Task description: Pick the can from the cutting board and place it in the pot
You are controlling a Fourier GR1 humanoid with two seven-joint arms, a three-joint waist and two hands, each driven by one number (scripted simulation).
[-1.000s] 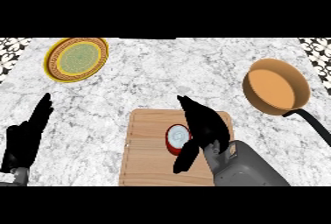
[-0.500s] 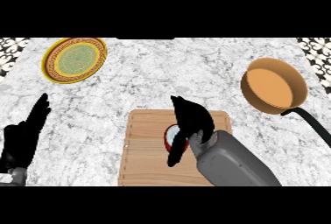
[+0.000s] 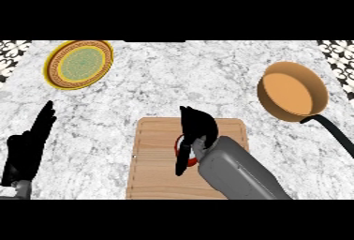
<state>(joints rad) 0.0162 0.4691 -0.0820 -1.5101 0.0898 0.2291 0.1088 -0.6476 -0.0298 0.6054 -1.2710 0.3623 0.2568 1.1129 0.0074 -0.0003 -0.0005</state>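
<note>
In the head view the right hand (image 3: 197, 125) is curled round the can (image 3: 194, 161) on the cutting board (image 3: 155, 164), mostly hiding it, and would do best to lift straight up before swinging to the pot (image 3: 294, 91), while the left hand (image 3: 27, 147) rests open at the left edge.

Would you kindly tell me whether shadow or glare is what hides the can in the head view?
Head view: the light is even, with no glare on the grey marble counter. Neither hides the red can: the black right hand covers it, leaving a red sliver. The copper pot's inside shows plainly.
</note>
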